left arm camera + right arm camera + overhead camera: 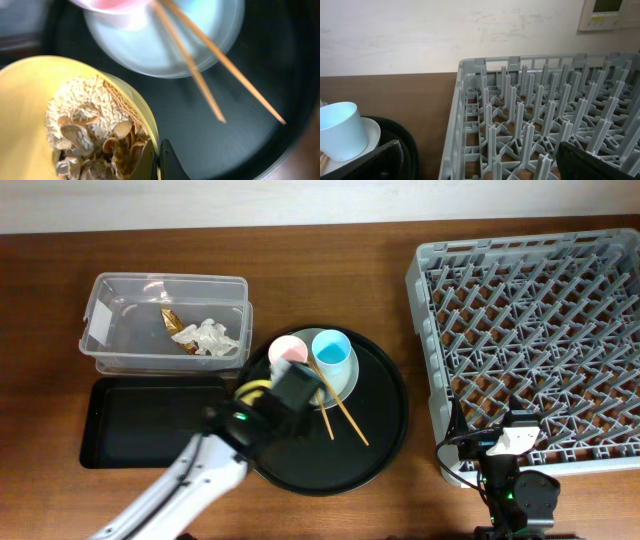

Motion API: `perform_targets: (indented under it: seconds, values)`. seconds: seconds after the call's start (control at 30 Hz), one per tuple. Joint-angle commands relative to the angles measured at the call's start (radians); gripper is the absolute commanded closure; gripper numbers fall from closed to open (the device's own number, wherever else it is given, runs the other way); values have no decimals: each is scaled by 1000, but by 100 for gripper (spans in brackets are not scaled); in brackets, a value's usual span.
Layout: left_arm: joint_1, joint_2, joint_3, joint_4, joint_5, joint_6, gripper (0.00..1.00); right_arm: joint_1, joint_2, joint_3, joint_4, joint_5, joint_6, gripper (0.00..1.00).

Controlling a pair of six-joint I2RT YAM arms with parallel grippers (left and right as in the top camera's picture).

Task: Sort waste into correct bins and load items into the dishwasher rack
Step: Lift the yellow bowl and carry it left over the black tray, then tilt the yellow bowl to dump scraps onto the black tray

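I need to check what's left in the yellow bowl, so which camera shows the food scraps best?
Left wrist: the food scraps sit close up inside the yellow bowl, with tan grainy pieces distinct. Overhead shows only a sliver of the bowl's rim past the left arm, and no scraps. Right wrist shows neither.

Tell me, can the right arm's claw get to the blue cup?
Probably yes. The right claw is open, the blue cup stands in plain sight, and only the edge of the grey rack, bare table and the rim of the tray lie between them.
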Motion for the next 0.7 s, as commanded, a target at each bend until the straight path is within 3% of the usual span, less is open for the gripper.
perform_targets:
  seconds: [0.0, 0.2, 0.43, 0.6, 0.67]
  values:
    - [192, -89, 23, -25, 130, 88, 100, 6, -5, -5, -4, 5, 0, 1]
    - [616, -133, 23, -61, 428, 270, 100, 6, -5, -5, -4, 5, 0, 2]
    - [1014, -98, 22, -60, 720, 398, 100, 6, -5, -5, -4, 5, 0, 1]
    - [1170, -45, 16, -45, 822, 450, 100, 6, -5, -5, -5, 5, 0, 1]
    - [1243, 9, -4, -9, 975, 478, 100, 6, -5, -5, -4, 5, 0, 1]
